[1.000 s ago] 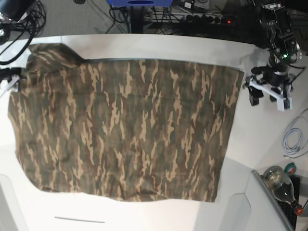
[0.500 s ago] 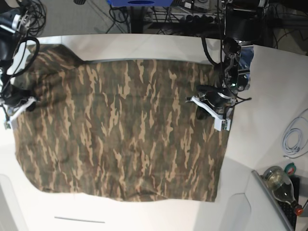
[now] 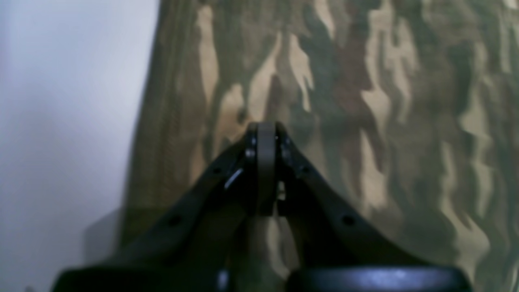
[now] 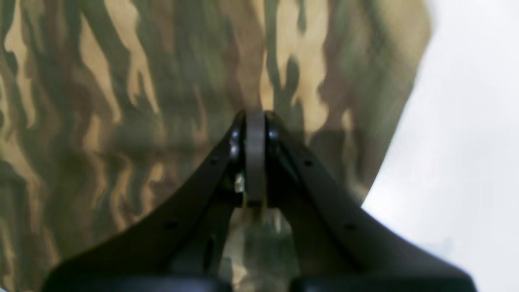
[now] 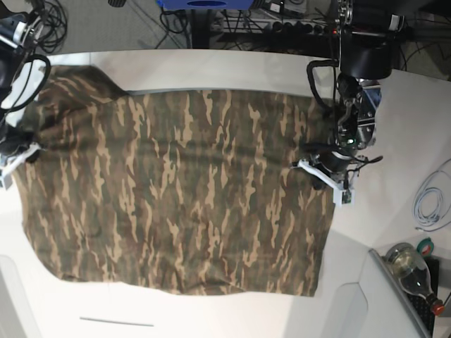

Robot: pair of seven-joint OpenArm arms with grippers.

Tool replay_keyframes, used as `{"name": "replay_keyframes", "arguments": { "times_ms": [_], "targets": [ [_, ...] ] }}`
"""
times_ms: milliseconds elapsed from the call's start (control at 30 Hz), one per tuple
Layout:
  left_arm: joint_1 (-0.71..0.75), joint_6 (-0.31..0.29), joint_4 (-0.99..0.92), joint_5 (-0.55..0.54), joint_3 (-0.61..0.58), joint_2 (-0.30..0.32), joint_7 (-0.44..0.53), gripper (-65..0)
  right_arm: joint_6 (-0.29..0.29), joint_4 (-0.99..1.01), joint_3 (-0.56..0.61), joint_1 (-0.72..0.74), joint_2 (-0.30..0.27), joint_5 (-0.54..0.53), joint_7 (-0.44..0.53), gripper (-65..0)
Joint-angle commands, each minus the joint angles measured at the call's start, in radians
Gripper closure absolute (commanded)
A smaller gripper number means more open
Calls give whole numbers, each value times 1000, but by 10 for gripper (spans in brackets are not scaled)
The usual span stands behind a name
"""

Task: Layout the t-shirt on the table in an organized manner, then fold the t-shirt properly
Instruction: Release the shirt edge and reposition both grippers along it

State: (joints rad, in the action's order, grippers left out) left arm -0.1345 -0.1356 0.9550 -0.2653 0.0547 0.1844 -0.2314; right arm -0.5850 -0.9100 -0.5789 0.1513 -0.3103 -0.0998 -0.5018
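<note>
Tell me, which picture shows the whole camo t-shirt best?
The base view. There the t-shirt lies spread across the white table with all its edges visible. The left wrist view and the right wrist view each show only a blurry close-up patch of cloth beside one edge, behind closed jaws.

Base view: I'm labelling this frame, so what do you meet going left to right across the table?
Right claw → t-shirt → left claw → bare table → white cable.
</note>
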Motion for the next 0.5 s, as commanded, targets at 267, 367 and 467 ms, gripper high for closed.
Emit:
{"name": "replay_keyframes", "arguments": {
  "times_ms": [267,367,467],
  "targets": [
    [255,-32,450,-12,126,8,-87,0,-8,-759,-161,-319,230,5,-214,-179],
    [319,-42,463,-5,129,14,-84,0,-10,-834,-117,-448,268,-1,-243,-407],
    [341,-42,444,-4,129,16,-84,0,-10,-877,-63,-557,282,-1,-223,-452]
  ]
}}
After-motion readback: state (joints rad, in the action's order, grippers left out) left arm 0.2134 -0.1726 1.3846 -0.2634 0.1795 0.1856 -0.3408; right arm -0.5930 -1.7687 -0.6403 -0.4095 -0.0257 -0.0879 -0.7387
